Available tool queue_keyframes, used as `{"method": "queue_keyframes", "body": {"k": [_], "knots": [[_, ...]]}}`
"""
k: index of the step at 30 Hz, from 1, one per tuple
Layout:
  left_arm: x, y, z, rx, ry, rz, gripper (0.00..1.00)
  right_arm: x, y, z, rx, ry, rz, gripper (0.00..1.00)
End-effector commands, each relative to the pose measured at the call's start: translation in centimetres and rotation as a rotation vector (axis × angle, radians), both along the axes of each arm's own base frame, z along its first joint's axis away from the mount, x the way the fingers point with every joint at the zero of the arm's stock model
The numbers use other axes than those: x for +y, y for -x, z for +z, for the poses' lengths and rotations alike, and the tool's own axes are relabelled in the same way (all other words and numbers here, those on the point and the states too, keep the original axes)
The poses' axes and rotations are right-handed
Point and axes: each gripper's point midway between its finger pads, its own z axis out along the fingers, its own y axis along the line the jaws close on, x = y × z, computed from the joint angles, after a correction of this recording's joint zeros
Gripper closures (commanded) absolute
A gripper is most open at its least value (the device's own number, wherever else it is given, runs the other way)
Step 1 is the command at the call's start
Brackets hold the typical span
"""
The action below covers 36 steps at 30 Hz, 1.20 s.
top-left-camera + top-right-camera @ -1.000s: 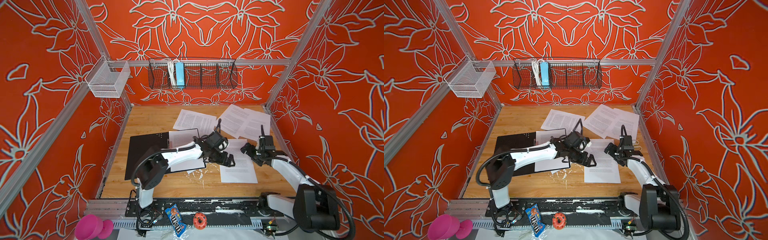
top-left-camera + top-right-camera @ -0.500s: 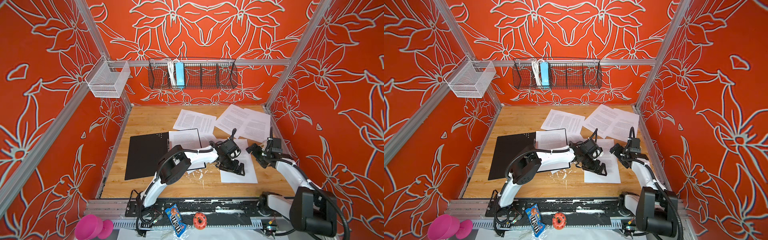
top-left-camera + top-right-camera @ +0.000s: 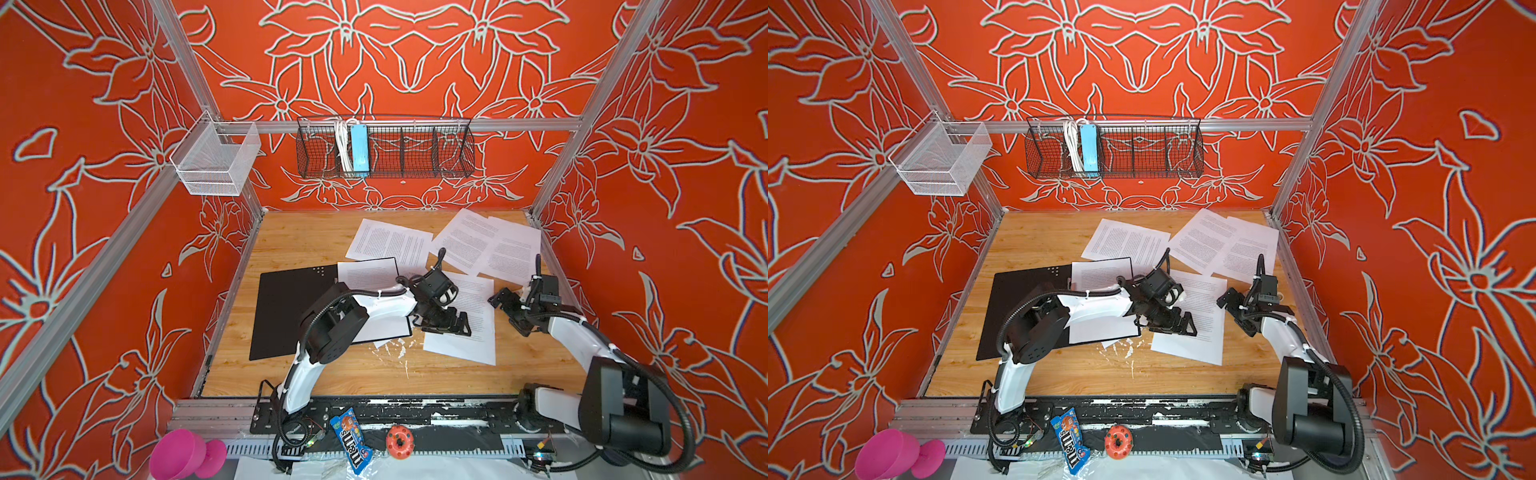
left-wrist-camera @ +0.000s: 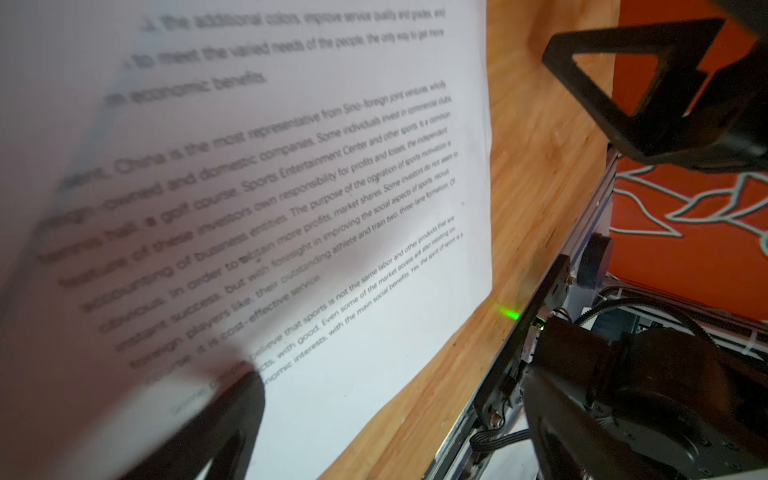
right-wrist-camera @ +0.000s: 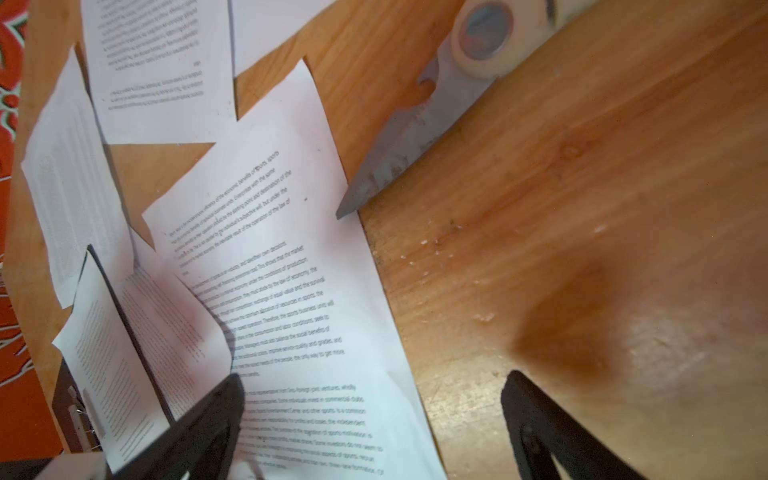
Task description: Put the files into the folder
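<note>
Across the wooden table [image 3: 374, 374], left side: the folder [image 3: 286, 316] lies open and flat, matte black inside, one printed sheet [image 3: 365, 272] already on its right half. Your left arm [image 3: 382, 309] stretches over that half and hides much of it. Your left gripper [image 3: 446, 326] sits low over the near loose sheet [image 3: 469, 336] just right of the folder, jaws spread wide, nothing between them. In the left wrist view one finger [image 4: 216, 424] is down at the paper; can't tell if it touches. Your right gripper [image 3: 508, 311] hovers at that sheet's right edge, jaws wide too and empty; one finger [image 5: 199, 428] over paper, its mate over bare wood. Three more files [image 3: 465, 241] lie flat at the back right, two overlapping: thin white paper, dense black text. White flecks [image 3: 390, 349] mark the wood grain by the folder's front corner. Back wall: black wire basket [image 3: 415, 153] holding a blue power strip [image 3: 359, 151]; white mesh bin [image 3: 216, 162] on the left rail. Front rail, off the wood: candy packet [image 3: 351, 440], orange ring [image 3: 400, 441], pink cup [image 3: 187, 455].
</note>
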Motion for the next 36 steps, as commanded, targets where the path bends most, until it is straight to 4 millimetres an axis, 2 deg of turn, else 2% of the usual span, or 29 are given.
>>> {"method": "queue_keyframes", "body": {"k": [1, 6, 14, 19, 23, 28, 31, 36], "knots": [[5.9, 2.2, -6.7, 0.091, -0.267, 0.042, 0.02, 1.5, -1.1, -0.1, -0.007, -0.011, 0.069, 0.02], [7.6, 2.6, -7.7, 0.105, -0.308, 0.063, 0.02, 2.4, -2.3, -1.1, 0.015, -0.001, 0.096, 0.02], [9.2, 2.5, -7.9, 0.105, -0.334, 0.089, 0.02, 4.1, -4.4, -2.4, 0.062, 0.024, 0.155, 0.02], [9.1, 2.6, -8.2, 0.115, -0.328, 0.074, 0.02, 5.4, -4.6, -3.2, 0.098, 0.003, 0.189, 0.02], [8.8, 2.3, -8.8, 0.118, -0.334, 0.067, 0.02, 7.1, -4.2, -3.3, 0.091, -0.102, 0.210, 0.02], [8.4, 2.0, -9.4, 0.126, -0.337, 0.056, 0.02, 9.1, -3.3, -2.2, 0.065, -0.220, 0.249, 0.02], [8.3, 1.9, -9.5, 0.126, -0.336, 0.053, 0.02, 9.7, -2.5, -0.6, 0.026, -0.261, 0.263, 0.02], [8.1, 1.7, -9.5, 0.120, -0.333, 0.051, 0.02, 10.4, -0.3, 1.3, -0.007, -0.314, 0.283, 0.02]]}}
